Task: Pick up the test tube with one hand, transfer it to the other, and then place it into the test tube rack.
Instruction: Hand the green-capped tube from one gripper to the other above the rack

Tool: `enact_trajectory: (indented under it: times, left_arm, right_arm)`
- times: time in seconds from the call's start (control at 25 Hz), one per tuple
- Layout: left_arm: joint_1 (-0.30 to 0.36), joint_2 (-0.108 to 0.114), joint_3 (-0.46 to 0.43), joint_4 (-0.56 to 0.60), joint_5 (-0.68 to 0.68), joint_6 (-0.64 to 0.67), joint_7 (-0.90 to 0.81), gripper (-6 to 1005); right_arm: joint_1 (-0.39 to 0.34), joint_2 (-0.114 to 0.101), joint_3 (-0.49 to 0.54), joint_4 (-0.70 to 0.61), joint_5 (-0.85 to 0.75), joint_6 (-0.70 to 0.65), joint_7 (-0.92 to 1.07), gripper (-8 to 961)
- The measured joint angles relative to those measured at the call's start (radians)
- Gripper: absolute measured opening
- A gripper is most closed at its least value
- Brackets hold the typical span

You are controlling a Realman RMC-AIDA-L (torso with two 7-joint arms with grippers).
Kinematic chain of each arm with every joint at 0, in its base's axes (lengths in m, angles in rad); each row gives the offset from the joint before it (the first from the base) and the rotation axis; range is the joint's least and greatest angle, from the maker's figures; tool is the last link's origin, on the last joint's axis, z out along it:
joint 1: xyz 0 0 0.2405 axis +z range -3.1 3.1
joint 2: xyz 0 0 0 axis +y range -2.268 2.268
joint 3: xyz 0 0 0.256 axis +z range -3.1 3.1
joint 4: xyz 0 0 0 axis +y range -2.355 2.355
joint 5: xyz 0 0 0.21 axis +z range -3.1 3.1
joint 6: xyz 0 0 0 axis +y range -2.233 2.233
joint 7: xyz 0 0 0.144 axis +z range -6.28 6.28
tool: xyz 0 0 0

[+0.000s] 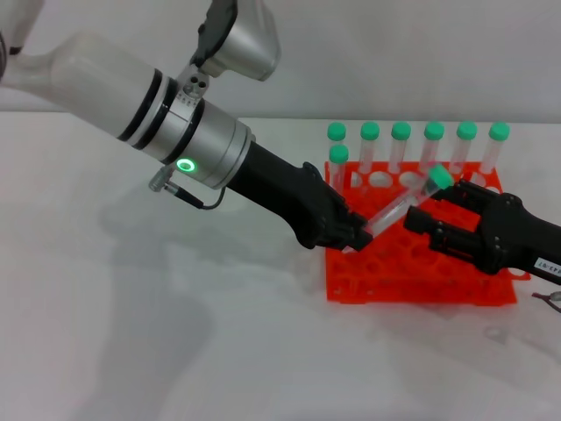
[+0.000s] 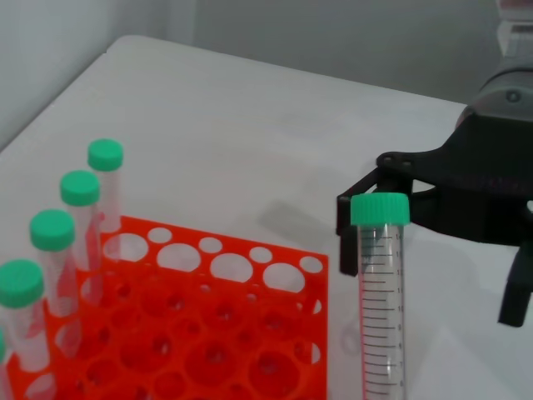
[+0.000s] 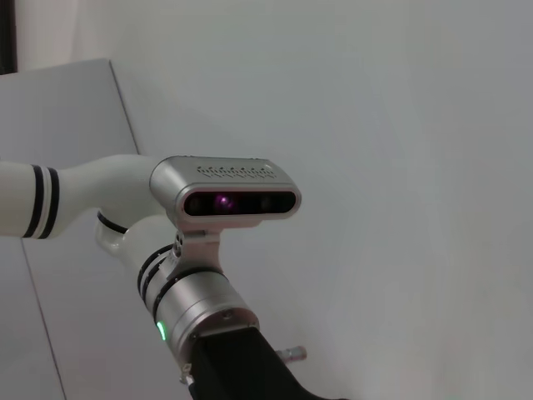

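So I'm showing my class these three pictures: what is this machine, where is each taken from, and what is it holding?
It is a two-armed robot. One picture looks down from its head; the other two come from cameras on its wrists. On the white table stands an orange test tube rack with seven green-capped tubes upright in it. The left gripper holds the bottom end of a tilted test tube. The right gripper is open around its cap end, not yet gripping.
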Motion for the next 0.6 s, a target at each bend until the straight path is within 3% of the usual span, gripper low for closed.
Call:
enact_trajectory:
  times: [0.44, 0.6]
  left_arm:
    - [-0.004, 0.000, 0.000, 0.024, 0.016, -0.035, 0.004, 185]
    - [-0.005, 0.000, 0.000, 0.025, 0.019, -0.042, 0.013, 185]
  right_arm:
    - [0.006, 0.013, -0.005, 0.000, 0.000, 0.026, 0.001, 706]
    - [0.006, 0.022, -0.009, 0.000, -0.001, 0.037, 0.001, 574]
